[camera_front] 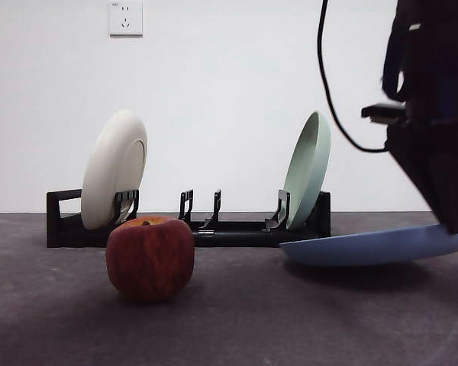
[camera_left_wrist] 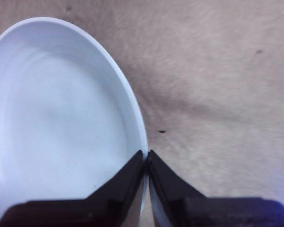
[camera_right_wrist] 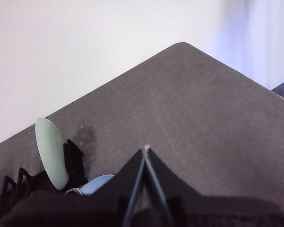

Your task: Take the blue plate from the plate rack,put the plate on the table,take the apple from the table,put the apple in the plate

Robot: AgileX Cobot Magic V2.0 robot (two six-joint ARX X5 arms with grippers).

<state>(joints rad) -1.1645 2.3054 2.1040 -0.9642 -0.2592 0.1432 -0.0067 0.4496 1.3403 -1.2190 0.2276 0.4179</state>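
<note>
The left gripper [camera_left_wrist: 146,156] has its fingers clenched on the rim of the blue plate [camera_front: 374,245], pinching the lip from both sides, which is why the plate sits nearly flat but slightly tilted: its near side rests on or just above the worktop [camera_front: 252,320] while the held side at about 3 o'clock in the front view rides a little higher under the dark arm. This looks like the moment of setting the plate down, so the grip is probably kept until the base lies fully flat. The plate is a matte light blue, shallow, with a smooth raised rim and a bare inside. It lies just beside the plate rack [camera_front: 214,227], at about 4 o'clock from the rack's end. In the rack a cream-white plate [camera_front: 113,169] stands on edge at one end and a pale green plate [camera_front: 307,169] at the other, with free slots between them. The apple [camera_front: 150,258] stands at 7 o'clock in the front view, red with a yellowish hollow, well apart from the blue plate and untouched. The right gripper [camera_right_wrist: 145,153] waits above the worktop, fingers closed on nothing.
</note>
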